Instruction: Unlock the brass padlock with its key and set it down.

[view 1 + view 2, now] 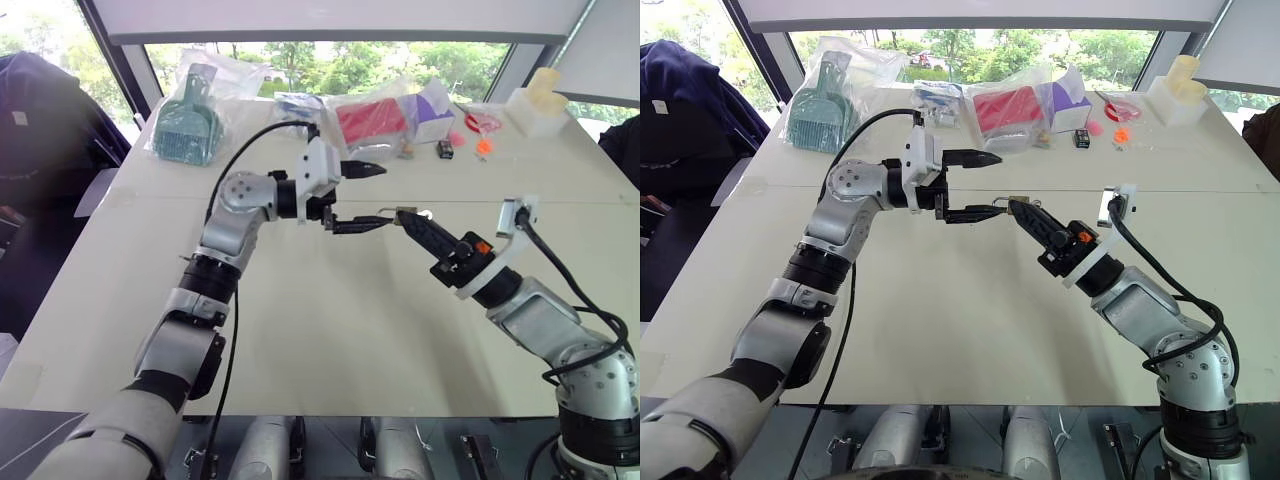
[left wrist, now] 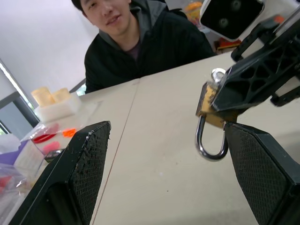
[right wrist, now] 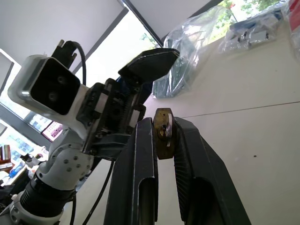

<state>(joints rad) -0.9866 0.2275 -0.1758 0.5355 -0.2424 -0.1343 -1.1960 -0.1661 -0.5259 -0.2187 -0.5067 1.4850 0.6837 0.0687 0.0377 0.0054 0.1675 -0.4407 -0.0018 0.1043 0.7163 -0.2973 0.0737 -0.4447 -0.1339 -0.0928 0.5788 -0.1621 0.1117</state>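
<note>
No legible text or labels.

Head stereo pair looking down and forward over the wide beige table (image 1: 330, 330), both eyes sharing both arms. Each wrist camera sitting close behind its fingers; both are framing the small brass padlock with silver shackle (image 2: 208, 110) from opposite sides.

Pale table (image 1: 330, 330) before bright, tree-filled windows (image 1: 330, 60)
</note>
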